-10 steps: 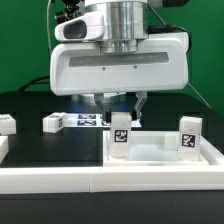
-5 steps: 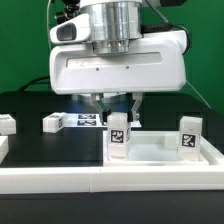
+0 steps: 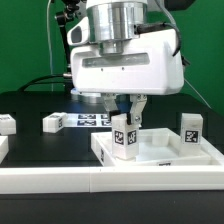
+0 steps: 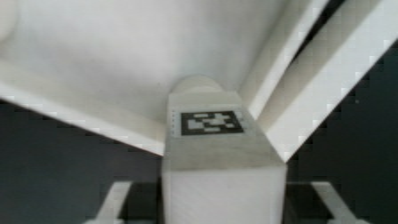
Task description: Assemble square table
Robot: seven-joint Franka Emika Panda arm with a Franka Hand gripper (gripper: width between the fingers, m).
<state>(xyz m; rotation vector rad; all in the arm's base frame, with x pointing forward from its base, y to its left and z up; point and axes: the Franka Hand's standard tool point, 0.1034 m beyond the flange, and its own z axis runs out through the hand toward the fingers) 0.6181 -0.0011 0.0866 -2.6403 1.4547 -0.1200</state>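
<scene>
Exterior view: white rail (image 3: pixel 60 178) nearest, tabletop (image 3: pixel 160 150) just behind it. Leg (image 3: pixel 125 137) stands upright at tabletop's near corner, gripper (image 3: pixel 127 108) clamped on its upper end, jaws partly closed. Second leg (image 3: pixel 192 131) upright at the far-side corner. Two loose legs (image 3: pixel 53 122) (image 3: pixel 7 123) and marker board (image 3: pixel 92 119) lie beyond. Wrist view only: held leg's tag (image 4: pixel 214 122) against tabletop's inner rim (image 4: pixel 285 70).

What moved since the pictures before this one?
The gripper turned while clamped on the upright leg, and the square table top swung round with it, its corner now pointing toward the exterior view's left. The second standing leg and the two loose legs on the black surface stayed put.
</scene>
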